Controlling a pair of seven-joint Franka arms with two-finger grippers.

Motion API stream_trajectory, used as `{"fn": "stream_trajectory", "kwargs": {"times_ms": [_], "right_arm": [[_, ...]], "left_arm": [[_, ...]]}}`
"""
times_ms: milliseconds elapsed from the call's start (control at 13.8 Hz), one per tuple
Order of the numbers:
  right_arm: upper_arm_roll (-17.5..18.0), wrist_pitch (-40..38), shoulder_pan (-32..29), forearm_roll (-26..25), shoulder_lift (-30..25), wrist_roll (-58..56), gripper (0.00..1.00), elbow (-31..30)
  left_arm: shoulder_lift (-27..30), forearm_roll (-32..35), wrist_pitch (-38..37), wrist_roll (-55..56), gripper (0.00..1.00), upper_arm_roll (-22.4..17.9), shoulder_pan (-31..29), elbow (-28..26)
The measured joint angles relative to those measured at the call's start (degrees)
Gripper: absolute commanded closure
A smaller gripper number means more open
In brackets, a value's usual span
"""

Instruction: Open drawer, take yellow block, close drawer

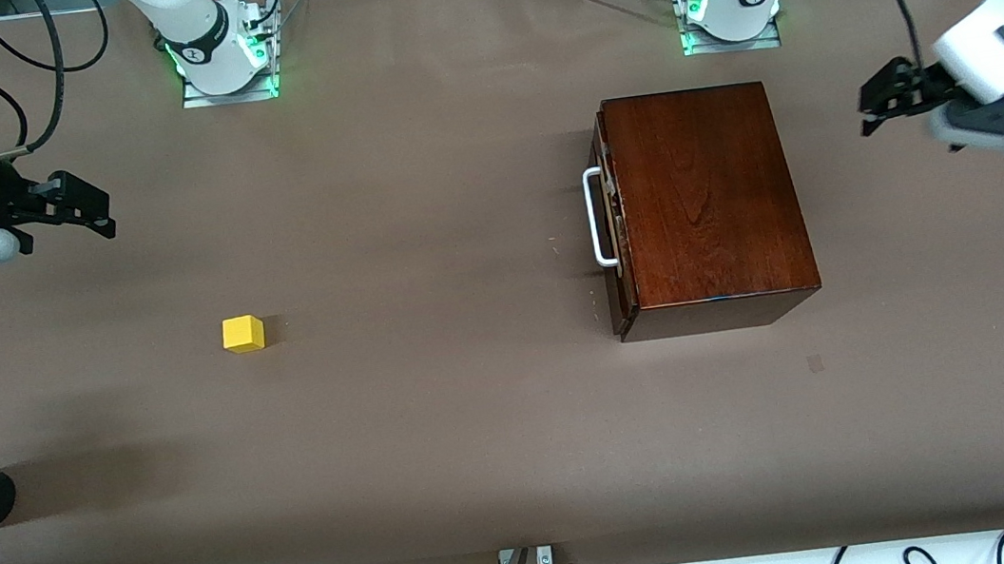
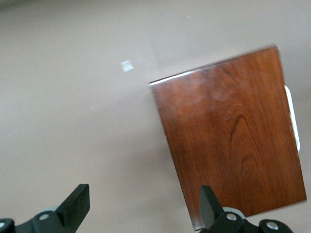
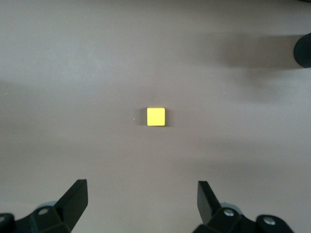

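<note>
Drawer [image 1: 613, 230] shut, handle [image 1: 596, 218] toward yellow block [image 1: 242, 334]

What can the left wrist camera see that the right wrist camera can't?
Only the left wrist view shows the wooden box and a sliver of the white handle on its drawer.

Only the right wrist view shows the yellow block, sitting alone on the table, plus a dark rounded object at the picture's edge.

Both show the brown table and an open hand: the left hand and the right hand.
</note>
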State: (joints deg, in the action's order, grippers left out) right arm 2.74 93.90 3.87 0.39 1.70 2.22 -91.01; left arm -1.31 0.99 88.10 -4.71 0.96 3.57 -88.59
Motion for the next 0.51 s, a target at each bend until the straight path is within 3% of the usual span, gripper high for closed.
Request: {"fn": "stream_trajectory", "kwargs": {"times_ms": [218, 509], "right_arm": [[0.0, 0.0, 0.0, 0.0, 0.0, 0.0, 0.00, 0.0], [0.0, 0.0, 0.0, 0.0, 0.0, 0.0, 0.00, 0.0]], "left_arm": [[2.5, 0.3, 0.6, 8.3, 0.00, -1.3, -0.2, -1.8], [2.2, 0.3, 0.8, 9.2, 0.00, -1.7, -0.3, -2.4]]}}
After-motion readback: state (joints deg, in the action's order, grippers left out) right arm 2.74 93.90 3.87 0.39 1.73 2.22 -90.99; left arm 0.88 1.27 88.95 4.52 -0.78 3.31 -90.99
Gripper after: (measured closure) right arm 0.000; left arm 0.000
